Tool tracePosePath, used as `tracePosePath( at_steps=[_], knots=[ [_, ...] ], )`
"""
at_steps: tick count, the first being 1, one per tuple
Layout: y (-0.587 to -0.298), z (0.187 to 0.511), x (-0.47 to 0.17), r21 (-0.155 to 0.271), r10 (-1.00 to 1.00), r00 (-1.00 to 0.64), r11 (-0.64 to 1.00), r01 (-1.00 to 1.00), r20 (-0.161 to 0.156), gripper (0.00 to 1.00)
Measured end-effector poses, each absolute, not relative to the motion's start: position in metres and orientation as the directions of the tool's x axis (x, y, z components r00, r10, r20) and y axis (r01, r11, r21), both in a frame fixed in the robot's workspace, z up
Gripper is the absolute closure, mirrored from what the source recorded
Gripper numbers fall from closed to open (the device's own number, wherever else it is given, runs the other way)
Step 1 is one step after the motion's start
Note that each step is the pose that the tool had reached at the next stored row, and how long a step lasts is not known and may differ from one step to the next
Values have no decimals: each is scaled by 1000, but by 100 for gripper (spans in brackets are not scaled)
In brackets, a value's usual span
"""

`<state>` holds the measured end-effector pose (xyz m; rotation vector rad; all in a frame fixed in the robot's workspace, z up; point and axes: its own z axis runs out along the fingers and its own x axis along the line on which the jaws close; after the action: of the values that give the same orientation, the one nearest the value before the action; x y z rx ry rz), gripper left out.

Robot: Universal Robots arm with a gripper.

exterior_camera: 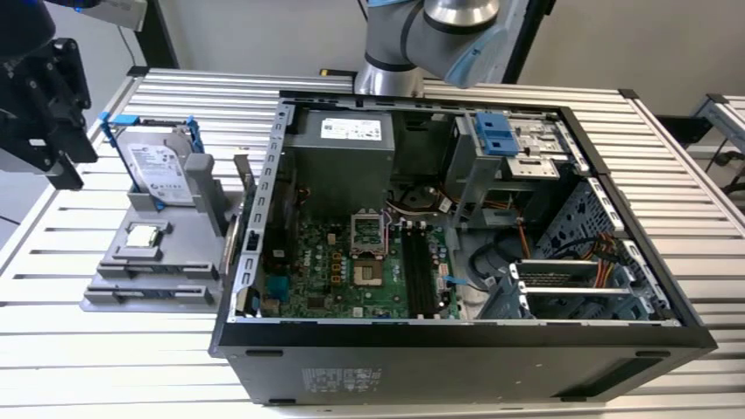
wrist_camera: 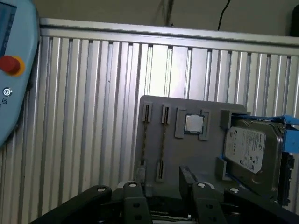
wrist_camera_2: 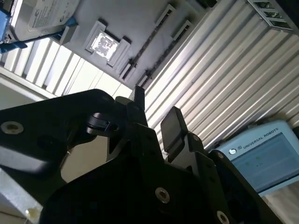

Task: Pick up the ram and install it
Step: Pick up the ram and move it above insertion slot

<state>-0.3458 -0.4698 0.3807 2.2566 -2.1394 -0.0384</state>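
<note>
Ram (wrist_camera: 162, 144) edge-on in gry holder (wrist_camera: 187, 154), gripper (wrist_camera: 163, 181) spread, empty, pointing dwn abv table (wrist_camera: 93, 116).

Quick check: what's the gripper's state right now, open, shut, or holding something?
Gripper: fingers open, holding nothing, poised over the gray tray.

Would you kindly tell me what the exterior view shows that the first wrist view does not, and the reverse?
Exterior view: an open black computer tower case holding a green motherboard. First wrist view: a light-blue console with a red button, and the thin dark ram stick, edge-on in a tray slot. Both: the ribbed aluminium table, the grey parts tray, the silver hard drive with blue rails, the square silver processor chip and the black end effector.
</note>
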Motion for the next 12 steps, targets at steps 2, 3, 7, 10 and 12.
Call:
tracePosePath(
  at_steps=[2, 3, 7, 10, 12],
  knots=[
    [-470, 378, -346, 37, -999, 50, -50, -998, 4, 0],
    [-470, 376, -346, 33, -999, 50, -50, -998, 4, 0],
    [-470, 373, -346, 15, -999, 50, -50, -999, -1, 0],
    [-470, 369, -347, 12, -999, 41, -41, -999, -6, 0],
    [-470, 367, -347, 12, -1000, 30, -30, -999, -8, 0]
  ],
)
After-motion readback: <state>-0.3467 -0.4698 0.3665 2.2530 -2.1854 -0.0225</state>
